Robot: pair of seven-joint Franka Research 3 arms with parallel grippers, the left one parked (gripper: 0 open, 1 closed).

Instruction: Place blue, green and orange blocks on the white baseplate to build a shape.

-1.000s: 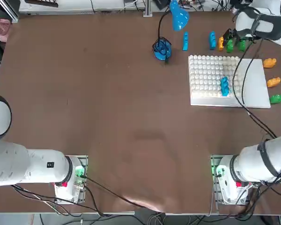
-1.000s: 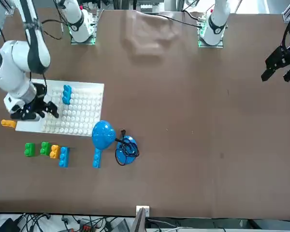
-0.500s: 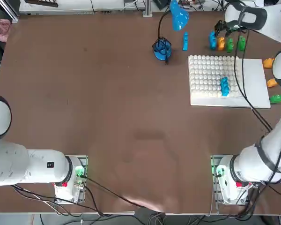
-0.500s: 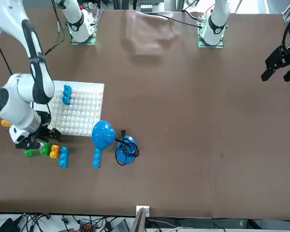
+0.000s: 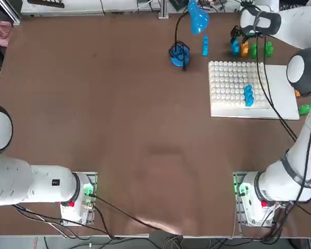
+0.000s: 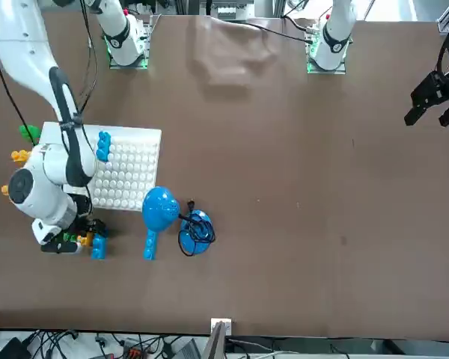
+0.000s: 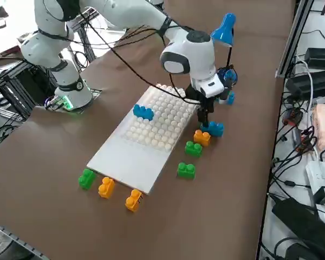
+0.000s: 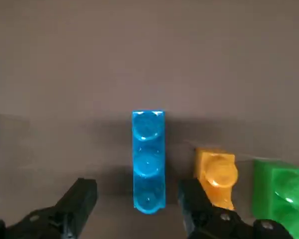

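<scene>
I can read no text, label, brand or number anywhere from here. The blocks, the baseplate and the surface look unmarked; any small print on the arm bases may simply be too small to tell.

Blue block (image 8: 148, 162) flat on table beside orange block (image 8: 217, 177), another blue block (image 5: 248, 95) studded onto white baseplate (image 5: 281, 96).
</scene>
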